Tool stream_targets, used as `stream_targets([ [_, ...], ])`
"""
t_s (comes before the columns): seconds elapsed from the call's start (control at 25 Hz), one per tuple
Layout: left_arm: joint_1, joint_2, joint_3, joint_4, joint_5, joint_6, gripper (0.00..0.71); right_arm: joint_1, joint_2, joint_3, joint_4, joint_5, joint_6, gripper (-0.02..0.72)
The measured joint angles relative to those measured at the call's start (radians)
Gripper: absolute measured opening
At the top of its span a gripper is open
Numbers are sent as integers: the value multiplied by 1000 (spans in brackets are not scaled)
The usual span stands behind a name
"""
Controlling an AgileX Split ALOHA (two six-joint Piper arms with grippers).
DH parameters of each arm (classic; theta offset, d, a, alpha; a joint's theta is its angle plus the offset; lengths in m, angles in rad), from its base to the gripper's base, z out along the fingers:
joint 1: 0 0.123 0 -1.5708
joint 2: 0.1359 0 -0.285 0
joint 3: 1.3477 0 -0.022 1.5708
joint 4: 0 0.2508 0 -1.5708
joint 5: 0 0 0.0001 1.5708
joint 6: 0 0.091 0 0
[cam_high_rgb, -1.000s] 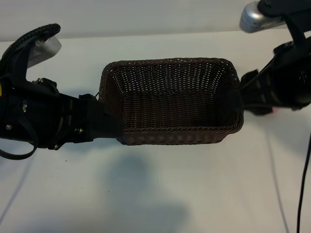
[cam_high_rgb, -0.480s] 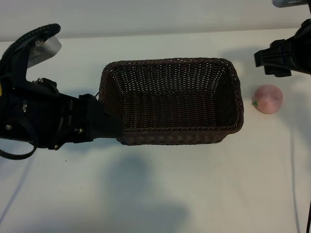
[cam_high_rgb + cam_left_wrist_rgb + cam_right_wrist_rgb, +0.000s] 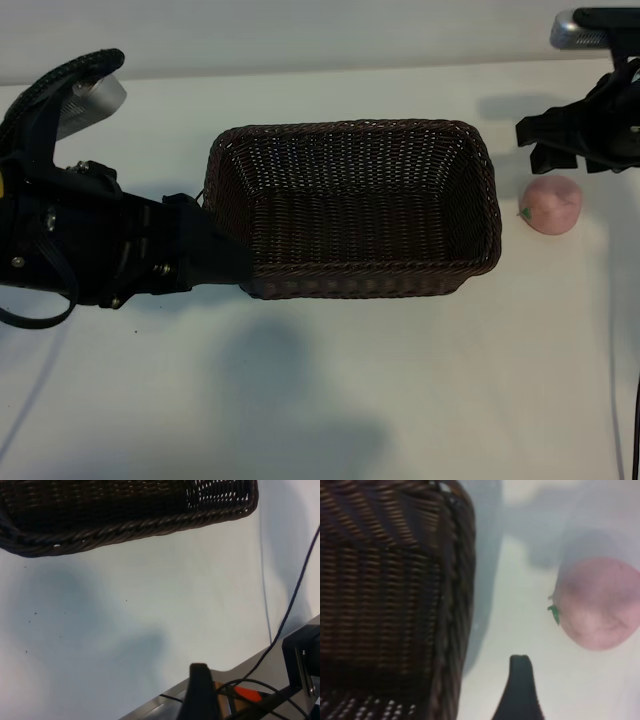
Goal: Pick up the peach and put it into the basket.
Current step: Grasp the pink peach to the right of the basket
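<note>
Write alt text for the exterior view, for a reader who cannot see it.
A pale pink peach lies on a white table just right of an empty dark wicker basket, with the right gripper open beside the peach, not touching it. The left gripper sits at the basket's left end.

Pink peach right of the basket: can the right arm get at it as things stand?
Probably yes. The small pale pink round peach lies alone on the white table, apart from the dark brown woven wicker basket. The right hand, open, hangs beside it with nothing between.
</note>
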Motion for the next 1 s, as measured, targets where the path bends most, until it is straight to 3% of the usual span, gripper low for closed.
stream_targets([
  [0.52,0,0,0,0,0,0,553,-61,164,0,10,-112,-15,560],
  [0.88,0,0,0,0,0,0,553,-66,266,0,86,-140,-100,555],
  [1.0,0,0,0,0,0,0,553,-66,279,0,92,-154,-107,428],
])
